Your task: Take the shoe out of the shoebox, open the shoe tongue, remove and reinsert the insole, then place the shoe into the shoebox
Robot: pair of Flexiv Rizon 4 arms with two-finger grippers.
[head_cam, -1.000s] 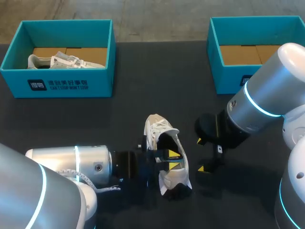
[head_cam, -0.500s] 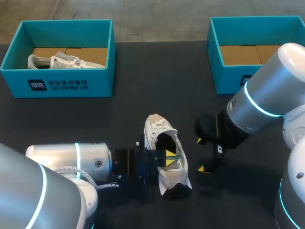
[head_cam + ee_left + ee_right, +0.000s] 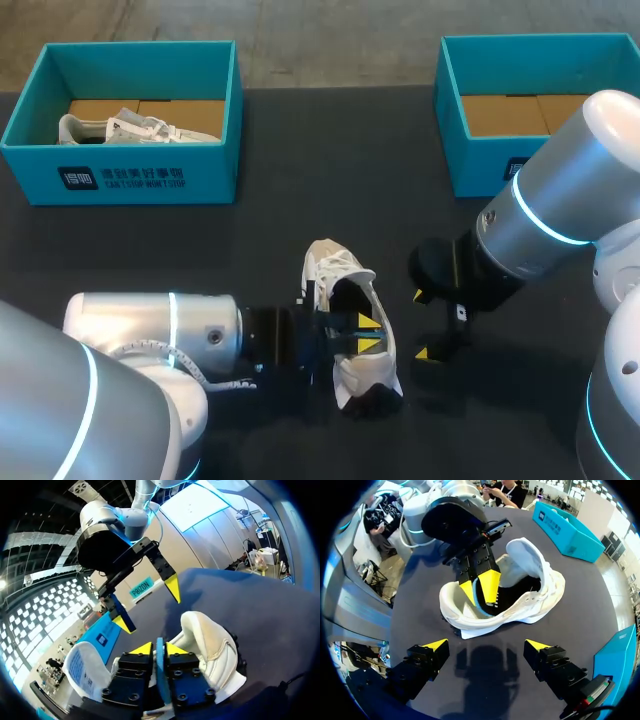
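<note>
The left gripper (image 3: 366,334) sits inside the white shoe (image 3: 327,268) on the near table (image 3: 300,190), fingers pinched together on the thin blue insole (image 3: 160,667). Just beside the shoe, the right gripper (image 3: 421,325) hangs wide open, empty. Far back stand the left shoebox (image 3: 120,182), holding a second shoe (image 3: 130,128), and the right shoebox (image 3: 478,162)

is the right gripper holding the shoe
No, the right gripper hangs open beside the shoe, with both yellow tips clear of it.
</note>
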